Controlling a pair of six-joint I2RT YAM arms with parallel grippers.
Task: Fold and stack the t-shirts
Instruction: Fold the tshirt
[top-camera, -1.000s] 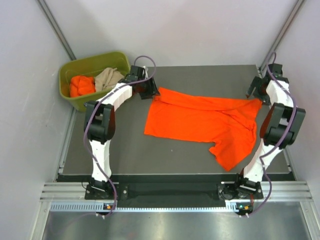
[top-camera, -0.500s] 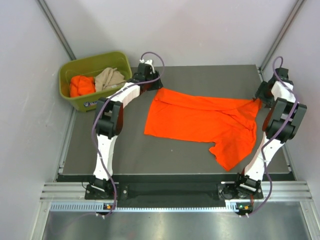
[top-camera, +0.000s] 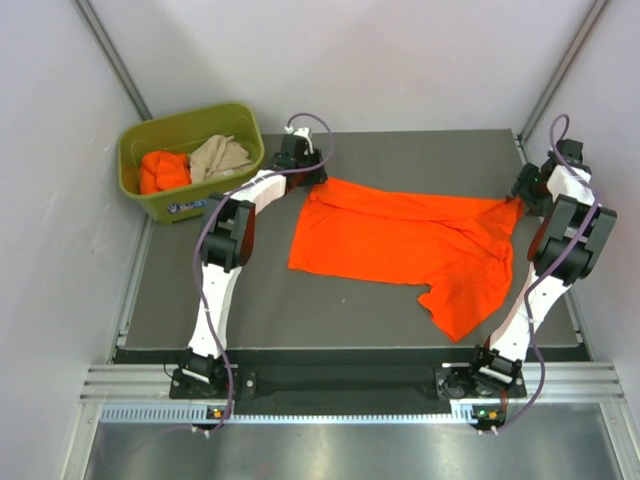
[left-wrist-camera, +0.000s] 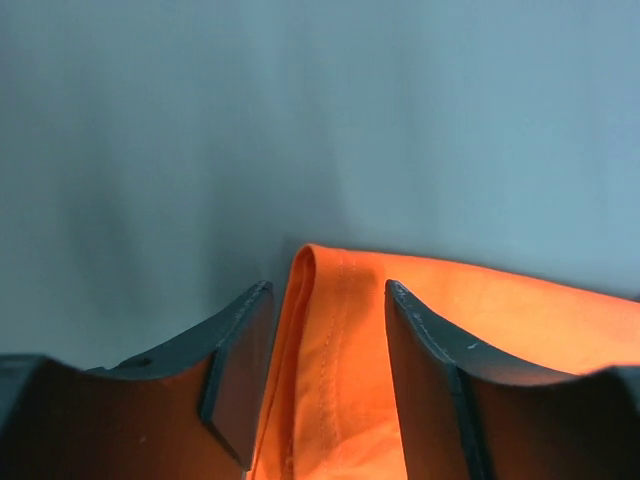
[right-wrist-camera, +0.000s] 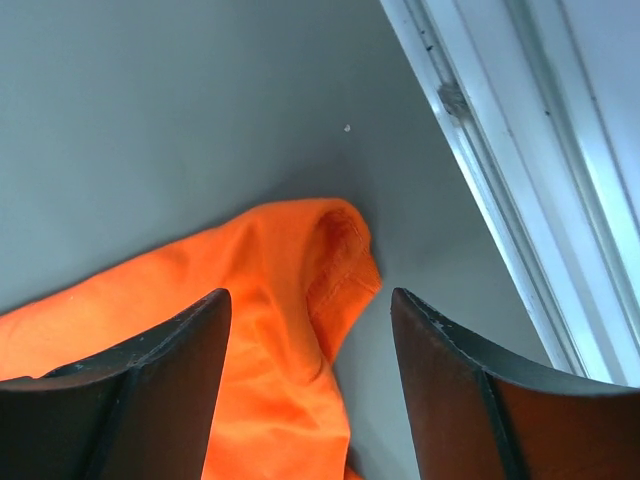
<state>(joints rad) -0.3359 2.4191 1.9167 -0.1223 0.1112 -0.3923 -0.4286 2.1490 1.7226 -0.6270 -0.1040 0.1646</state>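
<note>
Orange t-shirt (top-camera: 400, 245) lay rumpled across the middle of the table (top-camera: 250, 300). Toward the table's far side, left gripper (left-wrist-camera: 326, 300) and right gripper (right-wrist-camera: 310, 305) each stood unclenched astride a shirt corner, nothing pinched yet. Likely step: seizing corners. Next, both should close on cloth and lift evenly.

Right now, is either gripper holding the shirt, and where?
Nothing is held. The left gripper stands open around a hemmed far corner of the orange t-shirt; the right gripper stands open over its opposite far corner, not pinching it.
</note>
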